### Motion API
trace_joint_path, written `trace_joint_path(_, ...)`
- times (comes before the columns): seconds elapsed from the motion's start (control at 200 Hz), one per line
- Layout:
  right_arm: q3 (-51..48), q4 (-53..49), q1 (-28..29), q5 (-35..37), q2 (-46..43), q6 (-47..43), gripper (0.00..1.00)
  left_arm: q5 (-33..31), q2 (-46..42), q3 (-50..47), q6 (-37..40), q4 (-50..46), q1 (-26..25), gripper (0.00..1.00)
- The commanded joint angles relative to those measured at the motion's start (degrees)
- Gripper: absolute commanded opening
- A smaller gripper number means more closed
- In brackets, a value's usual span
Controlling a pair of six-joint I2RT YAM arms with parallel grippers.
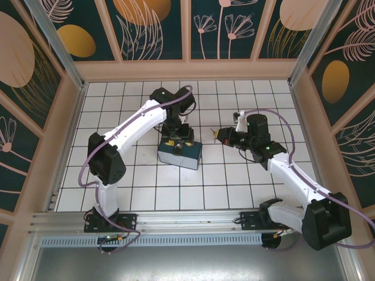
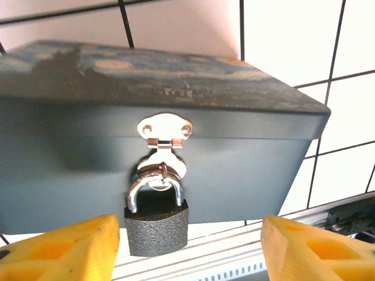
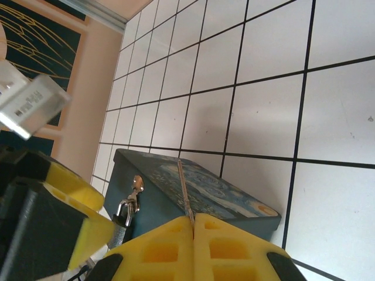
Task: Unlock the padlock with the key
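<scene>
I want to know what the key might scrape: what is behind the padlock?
The box's dark front wall is right behind the padlock, whose shackle goes through the hasp. The patch of wall behind its body is covered.

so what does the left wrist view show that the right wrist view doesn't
The left wrist view gives the padlock face-on, its shackle through the hasp on the front wall of the tin box, with the open left gripper reaching to either side of it. The right wrist view gives the shut right gripper pinching a thin metal sliver, apparently the key, and the patterned wall beyond. Both show the box, the hasp and the padlock.
</scene>
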Motion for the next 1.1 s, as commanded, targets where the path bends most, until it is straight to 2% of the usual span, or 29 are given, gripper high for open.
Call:
trace_joint_path(0.0,-0.5,-0.8,2.4,1.8,-2.3,0.8,0.00,-7.9,-1.3,1.0,2.4,-1.1,1.6,0.67)
trace_joint_path(0.13,0.3,-4.2,6.2,4.7,-3.4,2.0,0.00,-14.1,-3.2,0.6,4.0,2.6,6.6,0.66)
trace_joint_path(0.205,1.0,-6.4,7.9,6.6,-3.8,2.5,0.00,-18.4,-5.0,-0.8,2.4,6.0,8.6,0.66)
trace_joint_path(0.29,1.7,-7.9,9.3,8.2,-4.0,3.1,0.00,-21.4,-10.2,-10.1,-1.1,11.5,9.2,0.66)
trace_joint_path(0.46,2.2,-8.7,9.4,9.8,-3.9,3.5,0.00,-22.9,-22.5,-29.3,-6.8,18.2,10.3,0.59)
trace_joint_path(0.636,2.5,-9.2,9.4,10.2,-3.9,3.4,0.00,-20.4,-31.3,-42.1,-7.2,20.1,11.8,0.56)
trace_joint_path(0.771,2.7,-9.8,9.4,10.6,-4.1,3.0,0.00,-15.6,-33.0,-51.8,-7.9,27.0,11.8,0.57)
trace_joint_path(0.866,3.0,-10.4,9.4,10.5,-3.9,2.7,0.00,-14.6,-32.0,-53.3,-8.8,31.8,12.1,0.59)
trace_joint_path(1.096,3.1,-10.0,9.4,10.4,-3.7,2.8,0.00,-13.9,-25.9,-51.8,-7.7,41.1,16.3,0.59)
